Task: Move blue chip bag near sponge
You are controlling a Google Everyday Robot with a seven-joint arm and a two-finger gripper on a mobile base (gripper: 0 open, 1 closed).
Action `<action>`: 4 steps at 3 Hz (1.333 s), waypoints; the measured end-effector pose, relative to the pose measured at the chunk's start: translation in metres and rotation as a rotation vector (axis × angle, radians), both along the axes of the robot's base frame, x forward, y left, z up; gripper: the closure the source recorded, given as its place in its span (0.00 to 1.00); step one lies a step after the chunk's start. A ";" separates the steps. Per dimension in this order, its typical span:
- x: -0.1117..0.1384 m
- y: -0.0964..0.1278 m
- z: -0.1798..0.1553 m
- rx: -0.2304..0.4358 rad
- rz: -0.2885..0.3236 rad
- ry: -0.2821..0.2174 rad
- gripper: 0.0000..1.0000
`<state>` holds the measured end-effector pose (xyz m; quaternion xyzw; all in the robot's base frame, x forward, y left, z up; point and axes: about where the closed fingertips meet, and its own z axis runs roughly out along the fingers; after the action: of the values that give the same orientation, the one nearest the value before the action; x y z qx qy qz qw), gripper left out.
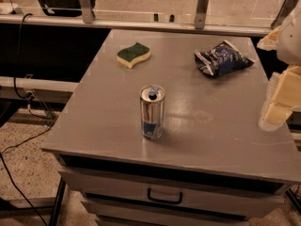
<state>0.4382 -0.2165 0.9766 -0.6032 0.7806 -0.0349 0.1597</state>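
The blue chip bag point(221, 58) lies crumpled on the far right of the grey tabletop point(108, 121). It is dark navy with white lettering and silvery ends. The sponge point(133, 54) lies on the far left-centre of the top, dark green over pale yellow, wavy in shape. A wide stretch of table separates the two. My gripper point(278, 102) shows at the right edge of the view as pale blocky parts, above the table's right side, nearer the camera than the bag and not touching it.
A silver-and-blue drink can point(152, 111) stands upright near the middle front of the tabletop. The table has a drawer with a black handle point(164, 197) below. A rail with metal posts point(202, 1) runs behind. Cables point(19, 55) hang at the left.
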 end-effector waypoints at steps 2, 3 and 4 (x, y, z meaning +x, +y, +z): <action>0.032 0.001 -0.002 0.001 0.007 -0.051 0.00; 0.094 -0.004 -0.005 0.047 -0.010 -0.124 0.00; 0.163 -0.015 -0.017 0.131 -0.057 -0.180 0.00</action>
<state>0.6015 -0.2312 0.9591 -0.5637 0.7804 -0.0423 0.2673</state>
